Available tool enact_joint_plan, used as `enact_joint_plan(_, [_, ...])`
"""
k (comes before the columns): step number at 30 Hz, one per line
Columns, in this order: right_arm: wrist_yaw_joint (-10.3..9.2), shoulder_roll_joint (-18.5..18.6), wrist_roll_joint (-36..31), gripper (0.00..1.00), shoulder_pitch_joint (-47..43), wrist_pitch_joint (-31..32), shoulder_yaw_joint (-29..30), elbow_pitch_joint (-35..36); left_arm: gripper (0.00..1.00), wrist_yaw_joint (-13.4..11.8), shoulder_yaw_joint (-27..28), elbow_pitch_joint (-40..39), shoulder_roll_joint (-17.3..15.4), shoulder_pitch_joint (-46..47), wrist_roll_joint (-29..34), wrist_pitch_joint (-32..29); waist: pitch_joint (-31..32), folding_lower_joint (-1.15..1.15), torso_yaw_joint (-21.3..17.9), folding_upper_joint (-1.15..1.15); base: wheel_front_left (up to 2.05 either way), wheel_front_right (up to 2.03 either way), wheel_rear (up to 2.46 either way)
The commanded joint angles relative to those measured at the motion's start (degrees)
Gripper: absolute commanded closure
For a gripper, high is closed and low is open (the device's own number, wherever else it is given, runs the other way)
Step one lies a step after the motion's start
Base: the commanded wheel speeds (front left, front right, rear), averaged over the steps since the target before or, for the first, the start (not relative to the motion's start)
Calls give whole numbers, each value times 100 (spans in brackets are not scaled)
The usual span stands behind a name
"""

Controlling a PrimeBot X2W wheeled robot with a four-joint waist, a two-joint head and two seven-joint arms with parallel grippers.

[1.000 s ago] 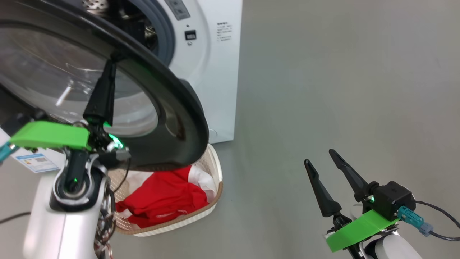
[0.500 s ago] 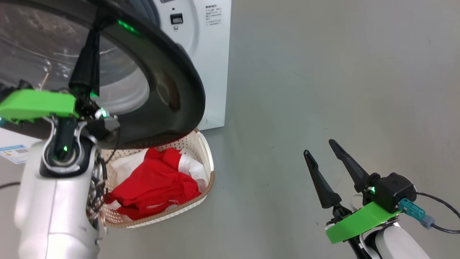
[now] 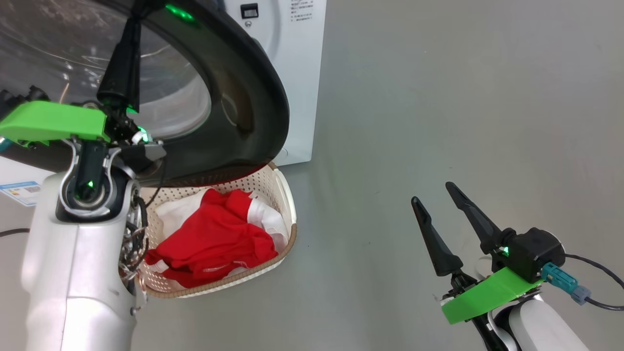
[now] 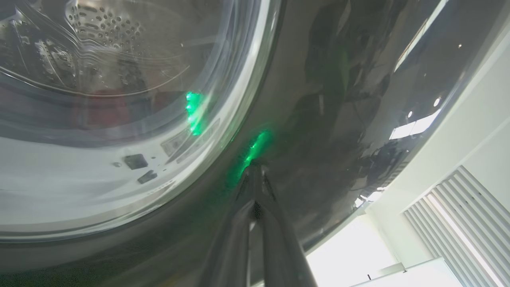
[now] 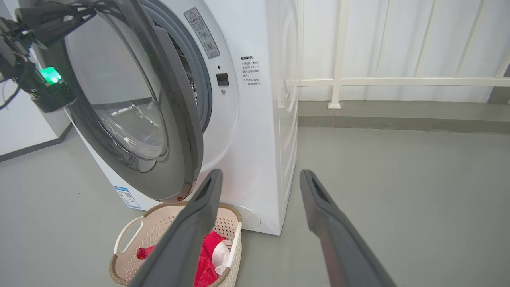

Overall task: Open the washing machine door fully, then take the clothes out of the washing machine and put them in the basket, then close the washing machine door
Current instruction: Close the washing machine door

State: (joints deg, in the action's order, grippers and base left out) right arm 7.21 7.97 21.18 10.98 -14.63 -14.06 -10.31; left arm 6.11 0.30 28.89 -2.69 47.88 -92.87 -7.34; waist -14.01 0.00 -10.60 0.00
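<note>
The washing machine door (image 3: 253,97) stands partly swung toward the white washing machine (image 3: 300,73). Its glass bowl (image 4: 99,99) lets the steel drum show through. My left gripper (image 3: 139,14) is shut, and its tips (image 4: 255,165) touch the glossy black rim on the door's outer face. Below the door stands the cream basket (image 3: 287,204), holding the red and white clothes (image 3: 214,239). My right gripper (image 3: 431,192) hangs open over the floor to the right, holding nothing. In the right wrist view its fingers (image 5: 207,207) frame the machine's right front edge and the floor.
Bare grey floor (image 3: 438,97) stretches to the right of the machine. A white railing (image 5: 398,81) and a low kerb run along the back wall. A blue-and-white label (image 3: 19,190) shows at the lower left of the machine, and a cable (image 3: 602,304) trails from my right wrist.
The door has swung closer to the machine with my left gripper against its rim, hiding the drum opening. The head view has shifted. My right gripper has barely moved.
</note>
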Motion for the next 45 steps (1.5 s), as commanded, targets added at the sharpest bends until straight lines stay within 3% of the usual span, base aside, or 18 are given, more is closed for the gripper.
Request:
enact_joint_plan(1, [28,2,-9,0,99,-37,-124,121,80,86,94,-140,-131,29,-42,-64,37,0,29,0,0,0,0])
enact_joint_plan(3, [28,-17,-4,0,89,-37,-118,108,48,99,64,-186,-146,-103,-34,-134,90,0,57,0,0,0,0])
enact_joint_plan(4, [28,-26,-1,0,82,-37,-119,100,0,106,52,-229,-164,-190,-19,-161,124,0,67,0,0,0,0])
enact_joint_plan(11, [28,-48,16,0,15,-37,-97,52,0,131,68,-654,-379,-936,262,-40,402,0,178,0,0,0,0])
enact_joint_plan(21, [28,-149,28,0,-208,-37,12,-15,0,136,-191,-1597,-765,-2311,1527,1045,937,0,352,0,0,0,0])
enact_joint_plan(33, [28,-271,-4,0,-530,-37,236,17,0,137,-769,-1920,-1154,-3565,3436,2172,1430,0,512,0,0,0,0])
enact_joint_plan(40, [28,-280,-57,0,-675,-37,389,89,0,66,-396,-2023,-880,-3971,5307,2231,1557,0,602,0,0,0,0])
enact_joint_plan(45, [28,-276,-65,0,-736,-37,437,111,0,77,-108,-2113,-644,-4216,6170,2233,1624,0,613,0,0,0,0])
